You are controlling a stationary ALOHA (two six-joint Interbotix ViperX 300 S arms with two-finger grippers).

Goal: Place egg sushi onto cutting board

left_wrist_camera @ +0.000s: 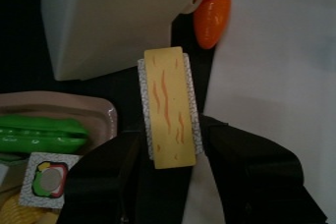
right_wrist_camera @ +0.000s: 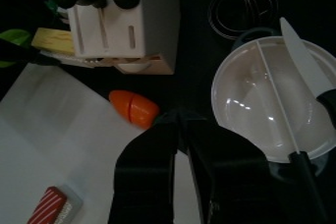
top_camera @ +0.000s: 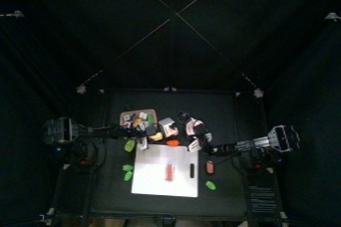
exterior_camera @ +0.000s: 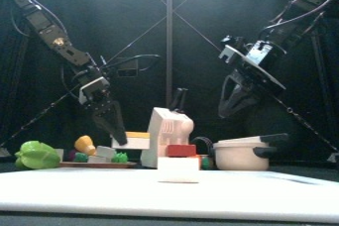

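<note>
The left claw (left_wrist_camera: 164, 174) is clamped on the egg sushi (left_wrist_camera: 168, 105), a little yellow block with orange lines and a pale edge. The block sticks out between the two black jaws. It is up in the air, just beside the edge of the white cutting board (right_wrist_camera: 53, 135), not on it yet.

The right claw (right_wrist_camera: 197, 184) hangs beside the cutting board, near a white bowl (right_wrist_camera: 262, 95). Its jaws look close together and hold nothing.

On the cutting board lies a red striped piece (right_wrist_camera: 53, 204).

To do this step well, I think the left claw should move over a bare part of the cutting board, away from that piece. Then it should go down slowly until the block touches the board, and only then let go, so the block does not roll or tip.
</note>
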